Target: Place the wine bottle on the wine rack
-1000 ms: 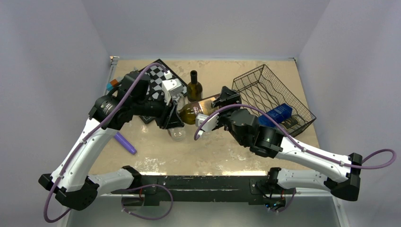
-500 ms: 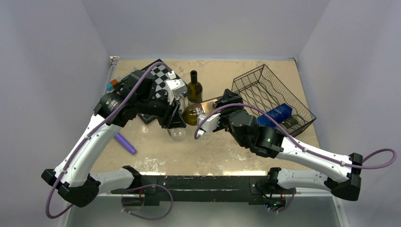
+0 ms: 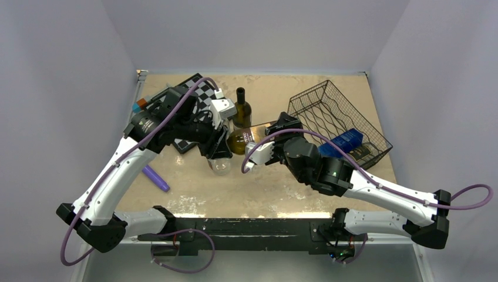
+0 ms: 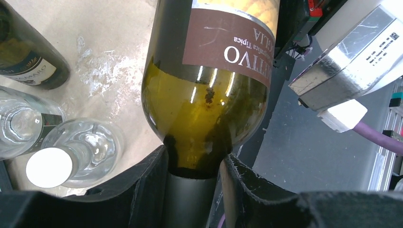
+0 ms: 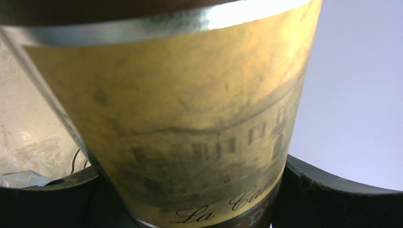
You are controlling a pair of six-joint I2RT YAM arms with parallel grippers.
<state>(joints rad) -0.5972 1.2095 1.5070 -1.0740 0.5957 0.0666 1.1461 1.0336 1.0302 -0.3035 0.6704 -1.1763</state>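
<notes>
Mid-table, the green glass wine bottle point(image 3: 239, 140) has its neck between the left gripper's part-open fingers, its labelled body clamped by the right gripper point(image 5: 190, 192). It has been shifted slightly towards the black wire wine rack point(image 3: 317, 101), which is not yet reached.

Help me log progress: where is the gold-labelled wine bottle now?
Top view, mid-table: the wine bottle is held sideways, left gripper part open around its neck, right gripper on its body, left of the wine rack, near an upright dark bottle.
</notes>
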